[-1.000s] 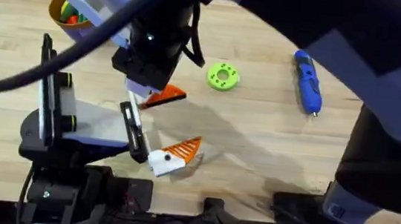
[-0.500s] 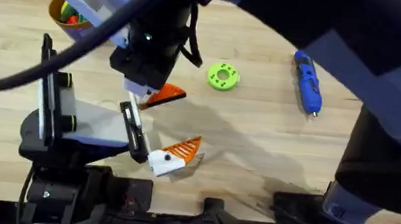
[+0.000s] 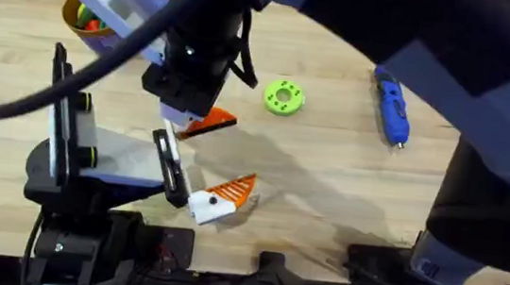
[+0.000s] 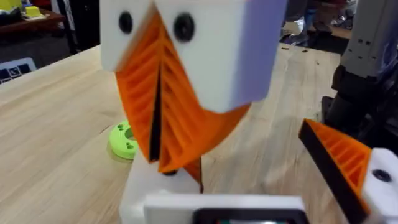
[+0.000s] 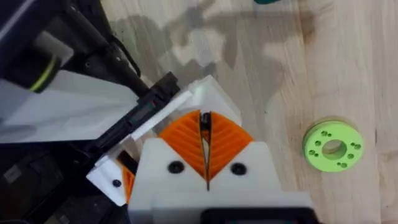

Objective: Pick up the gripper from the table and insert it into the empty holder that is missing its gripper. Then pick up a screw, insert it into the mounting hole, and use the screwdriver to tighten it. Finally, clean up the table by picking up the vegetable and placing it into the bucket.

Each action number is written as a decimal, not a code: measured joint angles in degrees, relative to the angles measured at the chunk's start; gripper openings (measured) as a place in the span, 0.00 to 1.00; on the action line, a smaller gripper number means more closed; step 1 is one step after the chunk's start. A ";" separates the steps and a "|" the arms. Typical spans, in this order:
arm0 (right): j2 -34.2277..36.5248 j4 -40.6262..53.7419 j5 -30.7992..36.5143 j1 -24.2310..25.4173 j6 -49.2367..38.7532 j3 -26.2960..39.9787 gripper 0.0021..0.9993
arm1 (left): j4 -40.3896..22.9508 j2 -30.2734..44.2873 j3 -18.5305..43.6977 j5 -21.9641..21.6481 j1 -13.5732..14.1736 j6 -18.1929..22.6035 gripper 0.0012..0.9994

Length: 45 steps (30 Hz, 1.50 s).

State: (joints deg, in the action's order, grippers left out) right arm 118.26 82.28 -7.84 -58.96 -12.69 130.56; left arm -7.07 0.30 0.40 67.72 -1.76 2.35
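Bucket (image 3: 83, 18) at far left of the counter (image 3: 326, 188), colourful bits inside, part hidden by an arm overhead. Right gripper (image 5: 204, 144) reaches across the middle, jaws pressed together on a thin dark piece, likely a screw. Left gripper (image 3: 199, 177) low near the front edge: both fingers with orange tips; jaws apart, holding nothing. Lime-green ring (image 3: 284, 97) just beside; screwdriver (image 3: 391, 104) well to the right.
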 joint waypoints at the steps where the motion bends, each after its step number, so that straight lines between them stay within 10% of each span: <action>1: 0.00 0.02 0.00 0.00 0.00 -0.02 0.00 | 0.00 0.02 0.00 0.00 0.00 0.00 0.99; 25: 0.00 -0.90 0.00 0.00 0.30 -1.64 0.01 | -0.02 0.01 0.00 0.00 0.00 -0.28 0.99; 33: -0.02 -0.57 1.23 1.20 0.69 -1.64 0.97 | -0.02 0.01 0.00 0.01 -0.07 -0.68 0.99; 45: -0.72 0.52 0.46 2.21 3.89 -1.78 0.99 | -0.04 0.01 0.00 0.19 -0.04 -0.63 0.99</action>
State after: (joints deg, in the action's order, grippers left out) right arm 117.54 82.81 -7.37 -56.75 -8.80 128.78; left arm -7.11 0.31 0.40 67.91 -1.80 1.72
